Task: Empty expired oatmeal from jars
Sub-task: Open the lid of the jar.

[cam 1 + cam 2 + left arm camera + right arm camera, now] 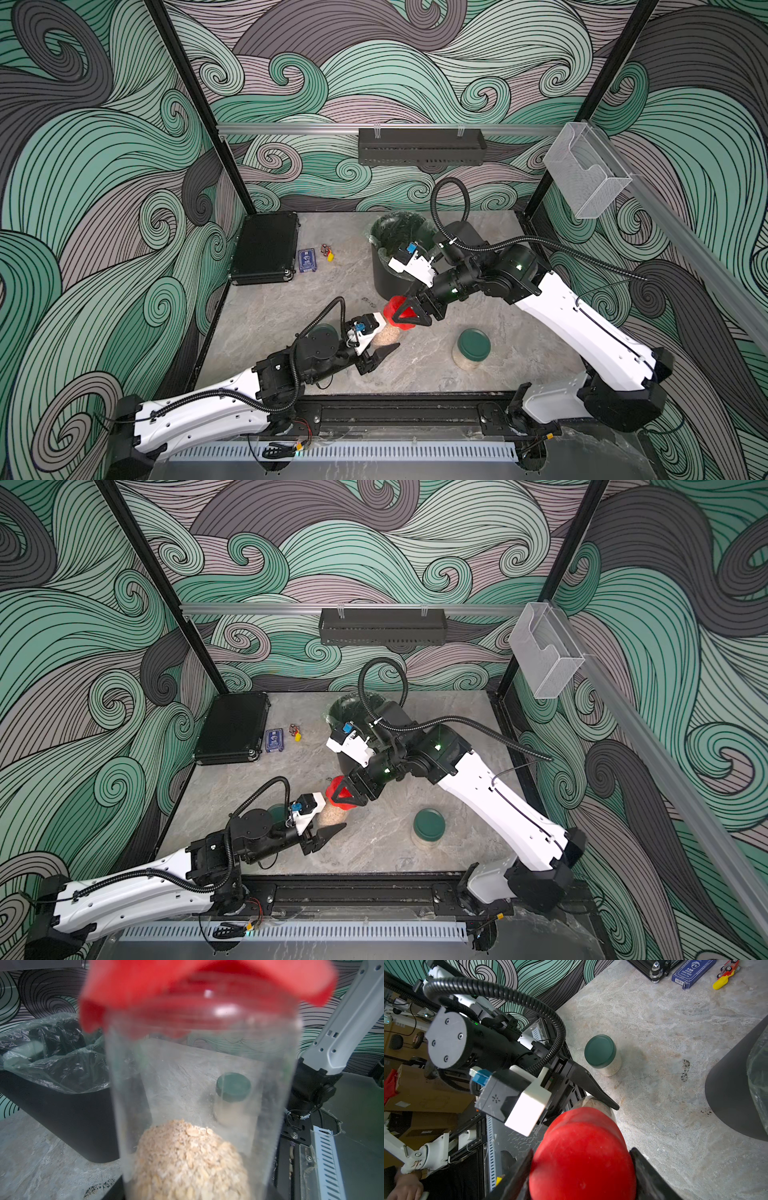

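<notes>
Oatmeal (187, 1157) sits inside its glass containers; no emptying is judged done. Black bin (390, 274), lined with clear plastic, stands at the rear of the tabletop (291, 316), presumably to receive the contents. One green-lidded jar (471, 351) stands capped near the right arm; a second green-lidded jar (602, 1055) stands capped beside the left arm. Red-lidded jar (197, 1084) is between the arms, just in front of the bin. Left gripper (384, 338) is clamped on its glass body to steady it. Right gripper (401, 311) is closed around the red lid (581, 1157), evidently for unscrewing. Contents are pale, flaky, and heaped in the lower part.
</notes>
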{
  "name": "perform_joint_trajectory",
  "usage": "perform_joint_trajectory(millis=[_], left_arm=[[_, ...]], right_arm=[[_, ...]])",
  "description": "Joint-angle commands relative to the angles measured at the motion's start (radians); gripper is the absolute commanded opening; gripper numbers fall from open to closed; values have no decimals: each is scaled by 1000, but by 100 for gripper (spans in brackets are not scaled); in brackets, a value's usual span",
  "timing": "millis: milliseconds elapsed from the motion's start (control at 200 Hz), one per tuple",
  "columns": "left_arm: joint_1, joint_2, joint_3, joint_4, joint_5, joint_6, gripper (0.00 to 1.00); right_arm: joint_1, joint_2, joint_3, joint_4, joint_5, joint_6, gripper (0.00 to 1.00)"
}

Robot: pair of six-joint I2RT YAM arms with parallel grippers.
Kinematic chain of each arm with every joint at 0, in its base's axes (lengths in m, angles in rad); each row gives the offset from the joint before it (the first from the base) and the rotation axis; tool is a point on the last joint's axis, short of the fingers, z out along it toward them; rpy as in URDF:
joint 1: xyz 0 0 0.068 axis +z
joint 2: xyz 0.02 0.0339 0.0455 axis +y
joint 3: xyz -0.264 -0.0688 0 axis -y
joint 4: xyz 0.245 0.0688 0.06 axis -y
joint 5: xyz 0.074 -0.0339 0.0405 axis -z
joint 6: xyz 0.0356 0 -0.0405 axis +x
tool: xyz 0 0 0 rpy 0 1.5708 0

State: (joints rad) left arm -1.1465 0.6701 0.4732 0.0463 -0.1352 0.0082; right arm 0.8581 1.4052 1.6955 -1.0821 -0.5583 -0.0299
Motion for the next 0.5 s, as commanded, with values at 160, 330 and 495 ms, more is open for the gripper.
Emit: perform_joint_trajectory(millis=[160,330,495], left_arm=[[-4,-23,29,27,-18,-5,47],[-4,-63,30,8,-49,-25,47],[-2,-146,45,-53,-102,-49,47]], right_arm=[[-22,-37,112,14,34,-71,53],[-47,-91,42,17,176,25,54],[-70,-238,-239,94,348,85,54]])
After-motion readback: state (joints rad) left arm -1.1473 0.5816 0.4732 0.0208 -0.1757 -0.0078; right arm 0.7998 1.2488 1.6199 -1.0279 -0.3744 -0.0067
